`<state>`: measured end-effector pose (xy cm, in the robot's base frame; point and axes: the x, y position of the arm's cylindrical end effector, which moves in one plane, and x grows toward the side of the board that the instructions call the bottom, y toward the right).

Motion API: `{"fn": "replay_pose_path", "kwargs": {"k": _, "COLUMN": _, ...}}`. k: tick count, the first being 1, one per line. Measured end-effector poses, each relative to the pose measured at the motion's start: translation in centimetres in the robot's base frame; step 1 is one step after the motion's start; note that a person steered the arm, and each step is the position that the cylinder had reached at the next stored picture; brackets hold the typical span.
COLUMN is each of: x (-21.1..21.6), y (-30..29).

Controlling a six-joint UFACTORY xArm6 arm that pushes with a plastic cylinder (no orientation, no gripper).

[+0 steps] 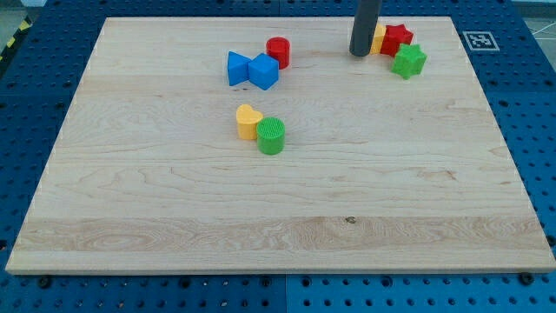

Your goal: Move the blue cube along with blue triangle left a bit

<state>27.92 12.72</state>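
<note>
The blue cube [264, 71] sits on the wooden board [278, 209] near the view's top, left of centre. The blue triangle [237, 68] touches its left side. A red cylinder [278, 52] stands just to the upper right of the cube. My tip [360, 54] is the lower end of a dark rod that comes down from the view's top. It rests on the board well to the right of the blue blocks, about a hundred pixels from the cube, and touches neither of them.
A yellow block [378, 38], a red star [396, 39] and a green star [408, 61] cluster right next to my tip. A yellow heart [248, 121] and a green cylinder [271, 136] sit below the blue blocks.
</note>
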Motion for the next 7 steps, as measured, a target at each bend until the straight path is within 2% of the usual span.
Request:
{"fn": "replay_pose_path", "kwargs": {"k": 2, "x": 0.0, "y": 0.2}}
{"fn": "replay_pose_path", "kwargs": {"k": 5, "x": 2.7, "y": -7.7}}
{"fn": "replay_pose_path", "kwargs": {"k": 7, "x": 2.8, "y": -8.2}}
